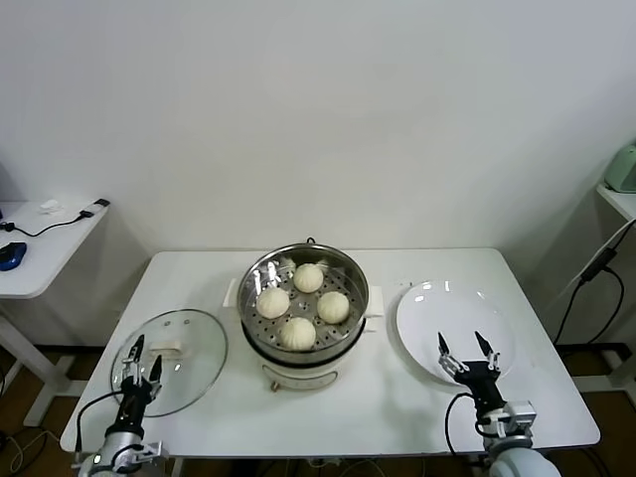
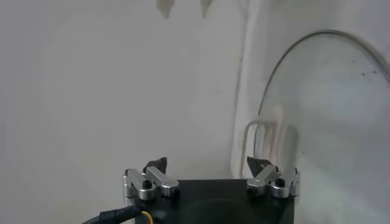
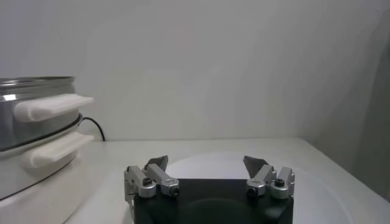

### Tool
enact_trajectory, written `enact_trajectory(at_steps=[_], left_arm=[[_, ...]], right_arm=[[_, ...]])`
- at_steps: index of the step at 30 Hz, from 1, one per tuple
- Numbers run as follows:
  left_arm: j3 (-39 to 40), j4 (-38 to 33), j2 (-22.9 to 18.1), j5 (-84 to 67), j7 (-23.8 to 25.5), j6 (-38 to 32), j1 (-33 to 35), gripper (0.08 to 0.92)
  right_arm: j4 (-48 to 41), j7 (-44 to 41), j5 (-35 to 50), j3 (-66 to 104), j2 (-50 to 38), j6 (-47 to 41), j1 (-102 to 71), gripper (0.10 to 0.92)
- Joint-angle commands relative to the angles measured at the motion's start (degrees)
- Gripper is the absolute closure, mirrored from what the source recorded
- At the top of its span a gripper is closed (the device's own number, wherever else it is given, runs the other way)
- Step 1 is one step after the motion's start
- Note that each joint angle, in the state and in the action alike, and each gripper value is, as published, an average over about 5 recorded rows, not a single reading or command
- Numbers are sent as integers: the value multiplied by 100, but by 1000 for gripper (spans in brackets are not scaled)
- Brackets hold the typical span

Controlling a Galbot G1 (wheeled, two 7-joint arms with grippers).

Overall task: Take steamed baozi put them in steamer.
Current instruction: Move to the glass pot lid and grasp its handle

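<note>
So we logged the white table [image 1: 199,273] first, then the steamer [image 1: 350,278] at centre with all four baozi [image 1: 297,333] on its perforated tray; loading looked done. Plate [image 1: 422,303] bare, glass lid [image 1: 199,343] off. Left gripper [image 1: 140,356] and right gripper [image 1: 467,348] spread wide, empty. Arms mostly cropped.

I see the steamer [image 1: 304,308] standing mid-table [image 1: 199,273], slightly nearer the front edge than the back. Four baozi [image 1: 309,277] lie inside it on its tray, one toward each side. The lid [image 1: 171,360] lies flat by the table's front left corner, just inside the edge. The plate [image 1: 452,323] sits right of the steamer, toward the right edge. My left gripper [image 1: 140,363] hangs over the lid's left rim; my right gripper [image 1: 464,350] over the plate's front rim.
</note>
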Motion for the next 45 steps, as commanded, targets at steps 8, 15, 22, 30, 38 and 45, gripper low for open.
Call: enact_trajectory(at_steps=[8, 15, 22, 30, 38, 45], left_arm=[[61, 527, -53, 577, -65, 77, -396, 177], [69, 697, -6, 648, -73, 151, -611, 178], [129, 808, -31, 758, -103, 201, -671, 275], [159, 844, -98, 809, -108, 281, -682, 509], [194, 861, -118, 829, -126, 353, -699, 734], [99, 517, -92, 682, -82, 375, -593, 870]], right_arm=[[26, 20, -72, -42, 89, -22, -17, 203], [21, 40, -154, -111, 130, -55, 36, 203], [-5, 43, -205, -145, 136, -71, 76, 203], [18, 45, -252, -181, 136, -94, 72, 203], [63, 47, -267, -185, 150, -94, 48, 203], [128, 51, -259, -137, 153, -103, 24, 203]])
